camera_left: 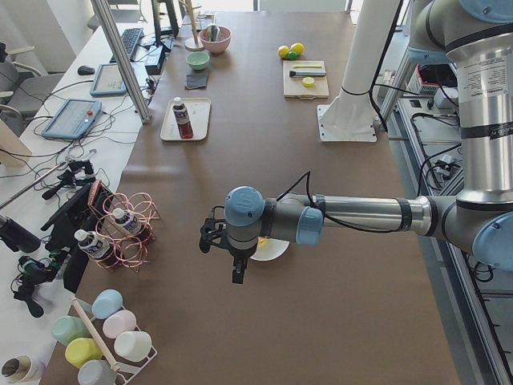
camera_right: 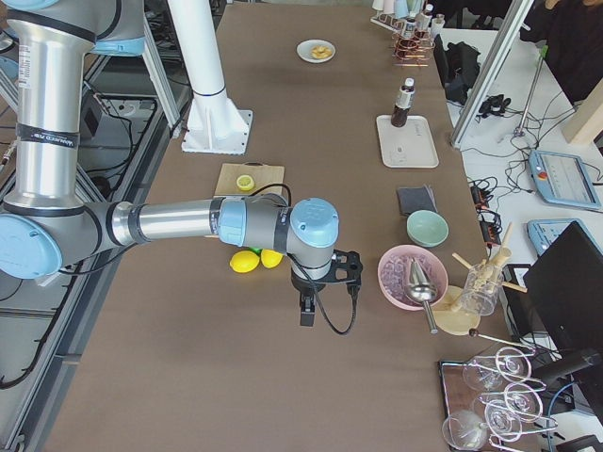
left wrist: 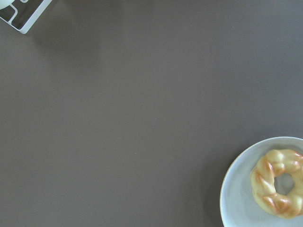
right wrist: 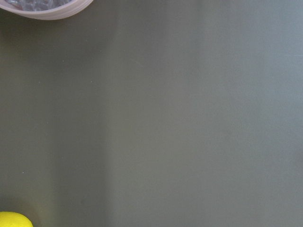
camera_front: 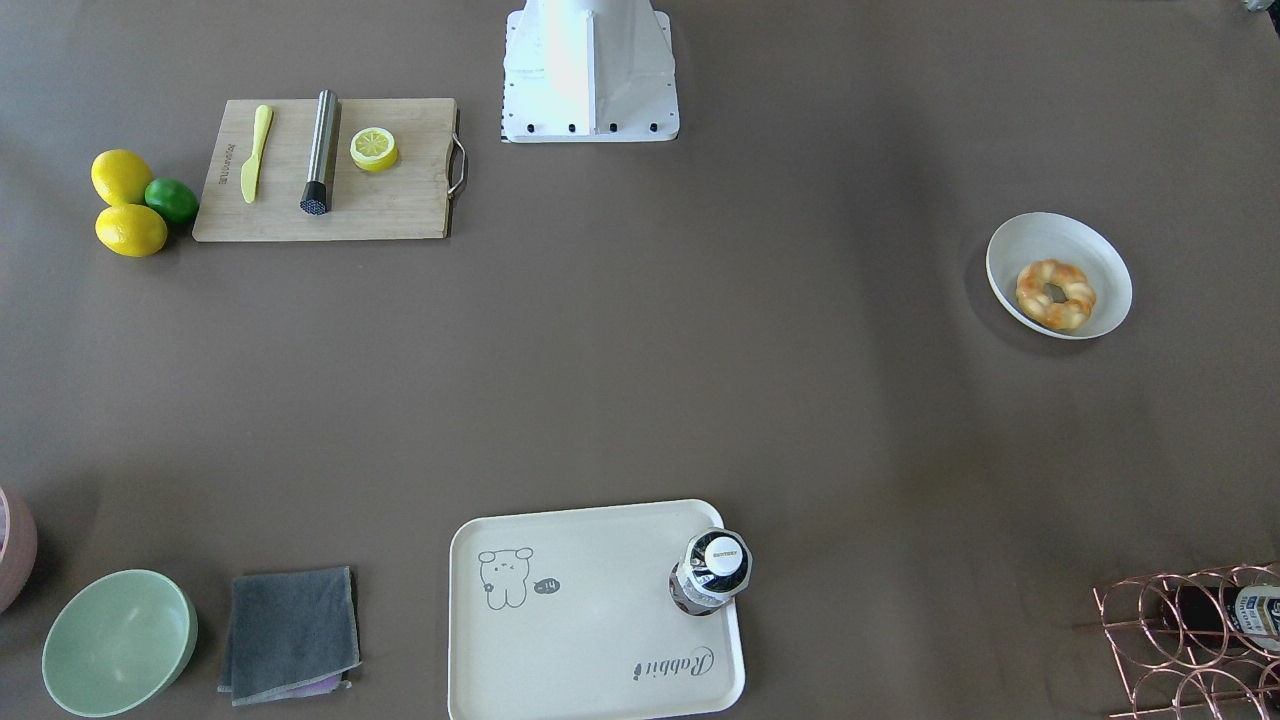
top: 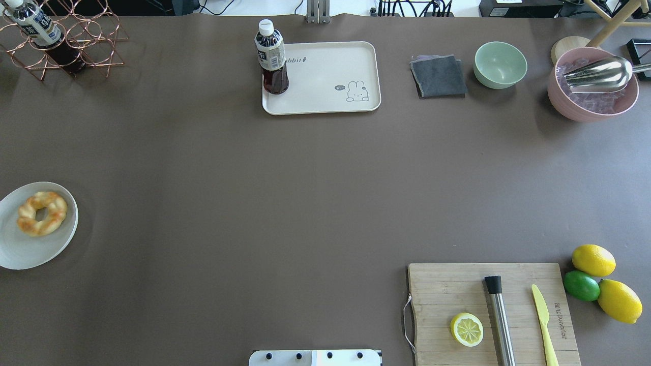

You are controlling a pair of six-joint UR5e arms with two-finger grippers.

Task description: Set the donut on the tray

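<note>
The donut (camera_front: pixel 1056 294), a twisted golden ring, lies on a white plate (camera_front: pixel 1100 260) at the table's left end; it also shows in the overhead view (top: pixel 42 213) and at the lower right of the left wrist view (left wrist: pixel 279 189). The cream rabbit tray (top: pixel 325 76) sits at the far edge with a dark drink bottle (top: pixel 272 56) standing on its left corner. My left gripper (camera_left: pixel 239 273) hangs above the table beside the plate. My right gripper (camera_right: pixel 306 315) hangs over the table's right end. Both show only in the side views, so I cannot tell whether they are open or shut.
A wooden cutting board (top: pixel 457 290) with a lemon half, a steel muddler and a yellow knife is near right, with lemons and a lime (top: pixel 581 285) beside it. A grey cloth (top: pixel 438 76), a green bowl (top: pixel 500 64), a pink ice bowl (top: pixel 592 104) and a copper bottle rack (top: pixel 66 40) line the far edge.
</note>
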